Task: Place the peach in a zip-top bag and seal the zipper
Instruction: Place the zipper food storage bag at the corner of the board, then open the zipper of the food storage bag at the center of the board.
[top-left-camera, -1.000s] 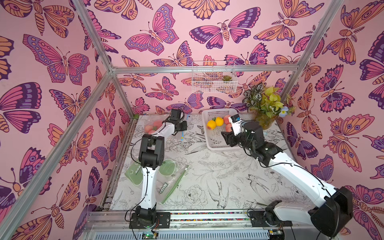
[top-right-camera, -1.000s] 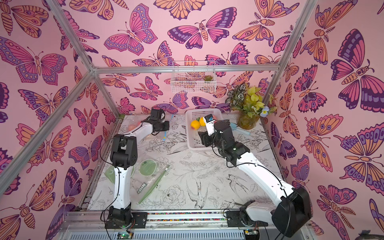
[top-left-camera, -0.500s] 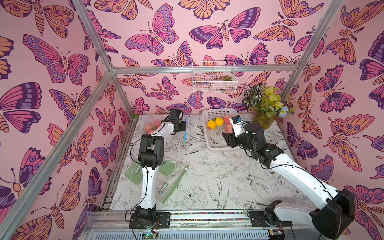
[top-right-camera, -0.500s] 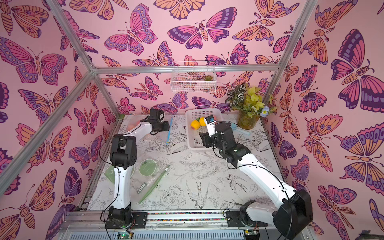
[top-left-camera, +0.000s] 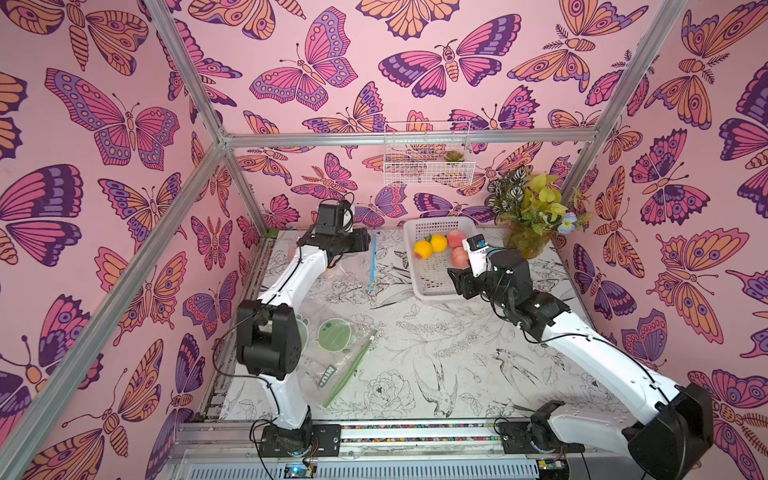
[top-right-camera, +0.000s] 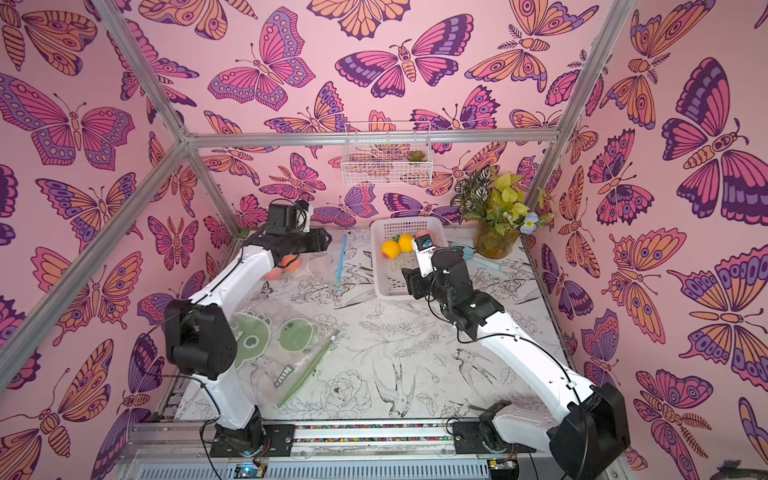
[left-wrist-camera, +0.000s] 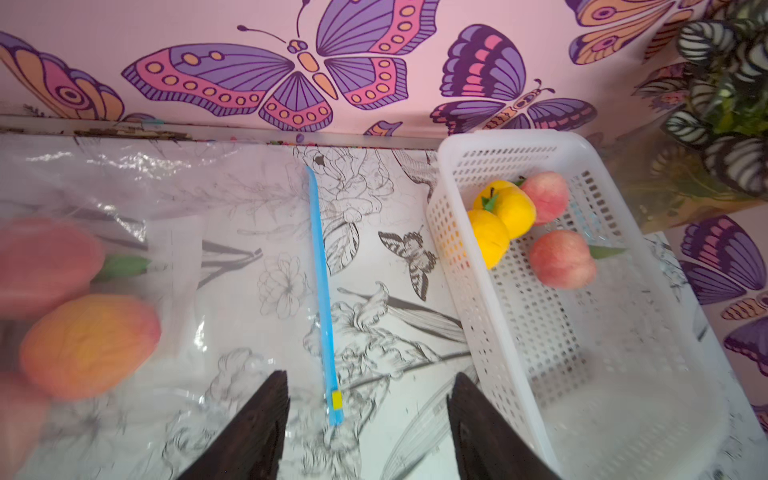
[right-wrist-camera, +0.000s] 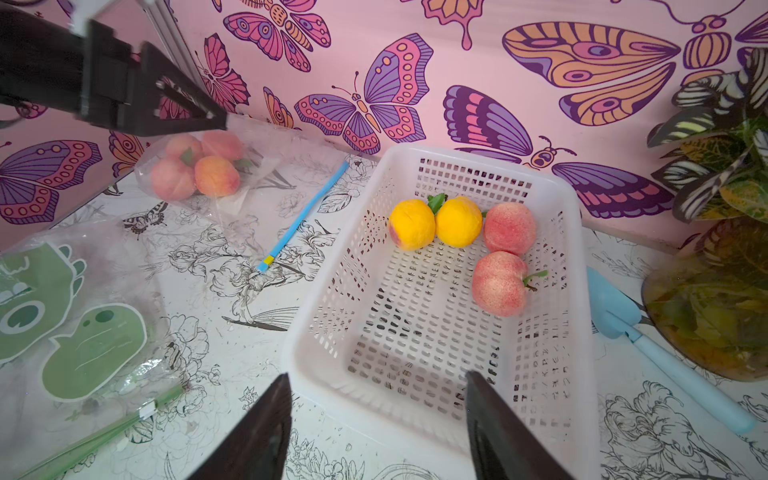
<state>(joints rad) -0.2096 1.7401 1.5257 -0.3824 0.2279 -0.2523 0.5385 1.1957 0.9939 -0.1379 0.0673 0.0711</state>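
Fingers (left-wrist-camera: 253, 428) of the left gripper (left-wrist-camera: 369, 375) stood apart, empty, over a clear zip-top bag (right-wrist-camera: 257, 187) holding peaches (right-wrist-camera: 216, 176); the right gripper (right-wrist-camera: 377, 375) gaped empty at the white basket (right-wrist-camera: 332, 324). The tabletop (top-left-camera: 436, 345) bore inked flowers, the walls butterfly wallpaper (top-left-camera: 332, 62). Lettering on the green-zipper bag (right-wrist-camera: 95, 349) was too small to read.

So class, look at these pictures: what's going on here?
A robot is bagging peaches. A clear zip-top bag holds several at the far left. The left tool, open, hovers by the slider end of its blue zipper, gripping nothing. The right tool, open and empty, hangs over the near rim of the white basket, which holds four fruits.
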